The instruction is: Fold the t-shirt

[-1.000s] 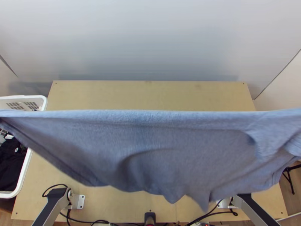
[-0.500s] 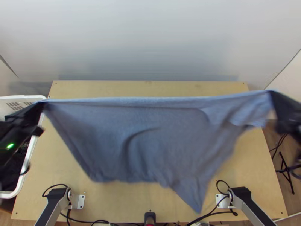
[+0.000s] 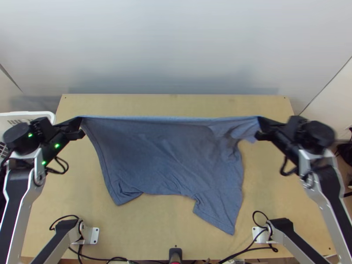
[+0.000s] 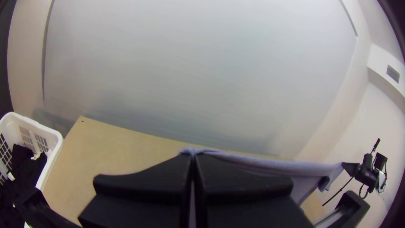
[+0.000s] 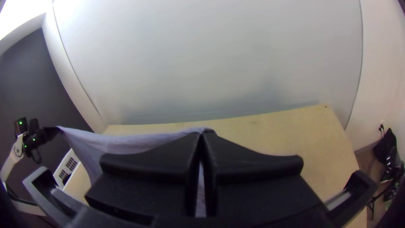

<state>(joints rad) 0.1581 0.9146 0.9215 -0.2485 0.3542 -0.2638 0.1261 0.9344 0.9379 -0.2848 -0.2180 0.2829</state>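
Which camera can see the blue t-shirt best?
The top view: it shows the blue t-shirt from its stretched edge down to its lower corners. Both wrist views show that stretched edge between the left gripper and the right gripper, with a little cloth below.

In the top view, the right tool [image 3: 260, 128] is blurred. The gripped parts of the shirt [image 3: 163, 149] are hidden inside it and the left tool [image 3: 81, 126]. The left edge cuts off the basket [image 3: 33, 115]; the left arm [image 3: 20, 198] partly covers it. Left wrist view: the black cloth's [image 4: 26, 169] shape is indeterminate.
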